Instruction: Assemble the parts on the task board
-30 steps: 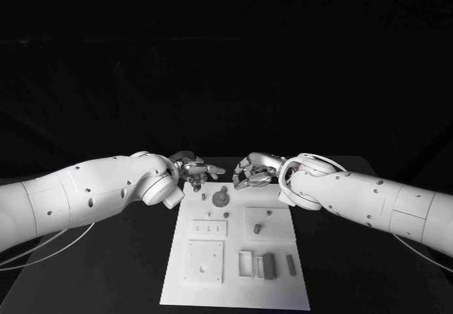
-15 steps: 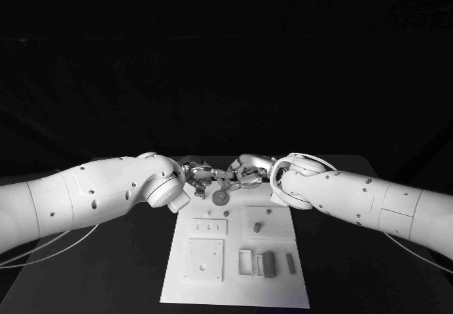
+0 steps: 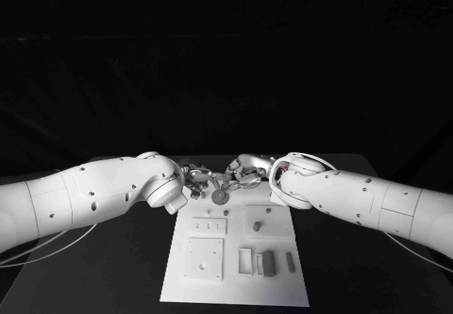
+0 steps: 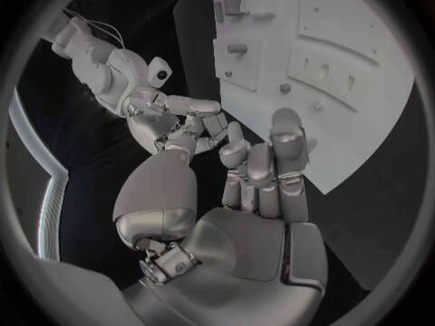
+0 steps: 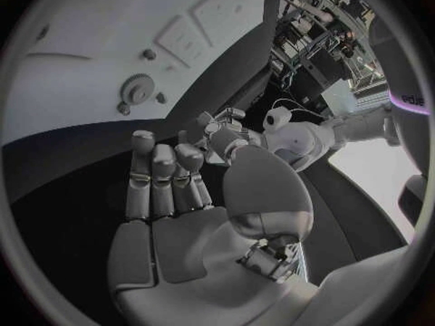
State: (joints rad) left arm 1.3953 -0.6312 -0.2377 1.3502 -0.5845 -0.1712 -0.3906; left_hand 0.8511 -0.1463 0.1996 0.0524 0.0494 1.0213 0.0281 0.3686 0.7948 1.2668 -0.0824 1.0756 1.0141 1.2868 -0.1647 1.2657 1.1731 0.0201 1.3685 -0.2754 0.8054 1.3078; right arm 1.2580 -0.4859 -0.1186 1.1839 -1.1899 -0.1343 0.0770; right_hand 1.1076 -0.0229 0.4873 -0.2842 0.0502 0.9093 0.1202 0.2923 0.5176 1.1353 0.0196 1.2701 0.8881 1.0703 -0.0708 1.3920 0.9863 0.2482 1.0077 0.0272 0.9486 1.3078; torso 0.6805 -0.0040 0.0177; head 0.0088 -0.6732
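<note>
White board (image 3: 236, 261) lies on the worktop, most parts loose on it: little looks assembled. Your left hand (image 3: 196, 178) and right hand (image 3: 243, 175) meet, fingers partly curled and empty, just above the gear (image 3: 219, 195).

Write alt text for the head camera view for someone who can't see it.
Two white robot arms reach inward over the far end of a white rectangular task board on a black table. The silver left hand and silver right hand nearly meet above a small grey gear. Small grey parts lie nearer.
</note>
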